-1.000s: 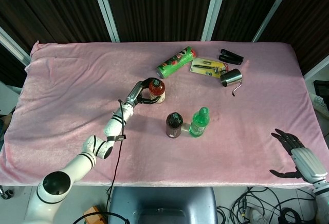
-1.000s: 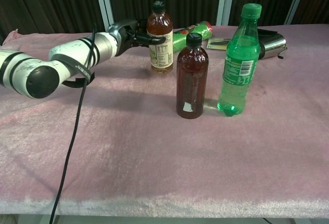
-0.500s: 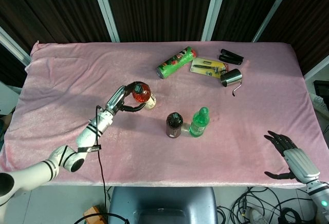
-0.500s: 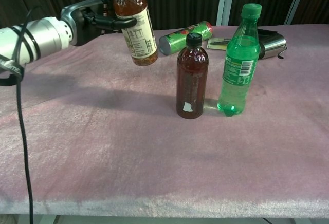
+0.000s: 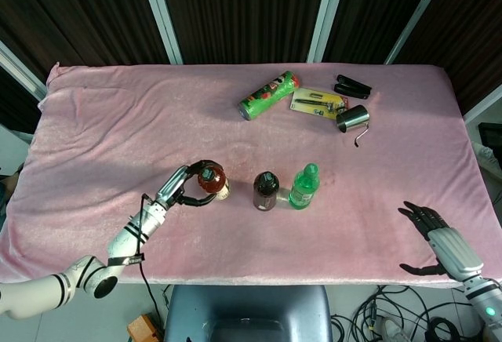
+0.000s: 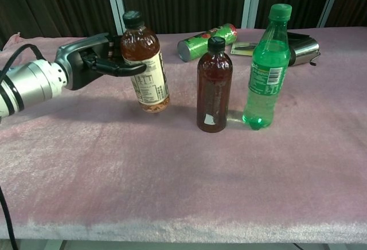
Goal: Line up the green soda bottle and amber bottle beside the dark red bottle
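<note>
The dark red bottle stands upright near the table's front middle. Just to its right stands the green soda bottle, a small gap apart. My left hand grips the amber bottle around its upper body, holding it slightly tilted to the left of the dark red bottle; whether its base touches the cloth I cannot tell. My right hand rests open near the front right edge, holding nothing.
At the back of the pink cloth lie a green chip can, a yellow card package, a black stapler and a metal cup. A black cable hangs along my left arm.
My left hand lifted the amber bottle from the middle of the table and carried it toward the front, lowering it to the left of the dark red bottle. The right hand shifted slightly.
</note>
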`<state>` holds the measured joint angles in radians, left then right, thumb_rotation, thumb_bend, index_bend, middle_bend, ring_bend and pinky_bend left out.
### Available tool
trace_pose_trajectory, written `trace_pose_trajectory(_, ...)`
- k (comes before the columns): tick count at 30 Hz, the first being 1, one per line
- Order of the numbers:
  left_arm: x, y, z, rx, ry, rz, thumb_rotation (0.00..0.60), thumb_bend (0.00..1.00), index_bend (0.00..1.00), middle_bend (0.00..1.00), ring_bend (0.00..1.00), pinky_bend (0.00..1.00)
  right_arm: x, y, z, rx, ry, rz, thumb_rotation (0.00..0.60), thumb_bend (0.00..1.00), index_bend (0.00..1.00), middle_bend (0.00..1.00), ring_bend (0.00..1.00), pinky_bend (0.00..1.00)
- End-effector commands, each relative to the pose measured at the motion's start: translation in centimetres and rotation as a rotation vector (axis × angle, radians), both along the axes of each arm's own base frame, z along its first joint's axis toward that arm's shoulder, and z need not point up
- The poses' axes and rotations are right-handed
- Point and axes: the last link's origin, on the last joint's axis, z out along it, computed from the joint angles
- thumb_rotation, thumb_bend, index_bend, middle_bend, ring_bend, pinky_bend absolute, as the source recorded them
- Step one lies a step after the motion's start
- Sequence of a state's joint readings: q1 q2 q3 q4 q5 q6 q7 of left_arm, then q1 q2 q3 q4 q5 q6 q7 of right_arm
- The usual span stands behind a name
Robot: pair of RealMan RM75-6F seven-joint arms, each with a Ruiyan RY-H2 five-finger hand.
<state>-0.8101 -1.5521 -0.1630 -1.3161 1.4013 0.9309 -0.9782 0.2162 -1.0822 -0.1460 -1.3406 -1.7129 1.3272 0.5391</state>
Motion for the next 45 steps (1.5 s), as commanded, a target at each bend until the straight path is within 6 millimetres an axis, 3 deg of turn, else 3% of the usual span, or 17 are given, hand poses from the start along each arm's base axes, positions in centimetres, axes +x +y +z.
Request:
trace_pose_trajectory(1,0.6,-0.1,-0.9,-0.002,-0.002,-0.011,0.600,0.32,0.49,0.55,0.26,0.25,0.0,0.0,-0.1,0.005,0.000,0.000,0.600,0.25,0.00,0.00,0.00,0.10)
trace_pose_trajectory(12,1.9,0.4,-3.5,-0.044,0.062,-0.028,0.600,0.32,0.46,0.52,0.24,0.25,-0.1,0.1,0.0,0.007,0.000,0.000,0.600,0.25,0.00,0.00,0.00,0.10)
trace_pose_trajectory(19,1.8,0.5,-3.7,-0.048,0.065,-0.022,0.600,0.32,0.44,0.51,0.23,0.21,-0.1,0.1,0.1,0.007,-0.002,0.001,0.600,0.25,0.00,0.00,0.00,0.10)
trace_pose_trajectory(30,1.9,0.4,-4.0,-0.075,0.070,-0.019,0.600,0.32,0.32,0.42,0.15,0.14,-0.1,0.0,0.1,0.005,0.000,0.000,0.600,0.25,0.00,0.00,0.00,0.10)
trace_pose_trajectory(36,1.6,0.4,-4.1,-0.094,0.094,-0.026,0.600,0.32,0.22,0.26,0.07,0.11,-0.1,0.1,0.1,0.003,0.000,0.001,0.600,0.25,0.00,0.00,0.00,0.10)
trace_pose_trajectory(40,1.5,0.3,-4.3,-0.107,0.104,-0.029,0.600,0.32,0.10,0.09,0.00,0.07,-0.1,0.1,0.2,0.002,0.000,-0.001,0.600,0.25,0.00,0.00,0.00,0.10)
trace_pose_trajectory(45,1.6,0.4,-4.2,-0.085,0.097,-0.037,0.600,0.32,0.01,0.01,0.00,0.05,-0.1,0.2,0.1,0.007,0.003,-0.002,0.600,0.25,0.00,0.00,0.00,0.10)
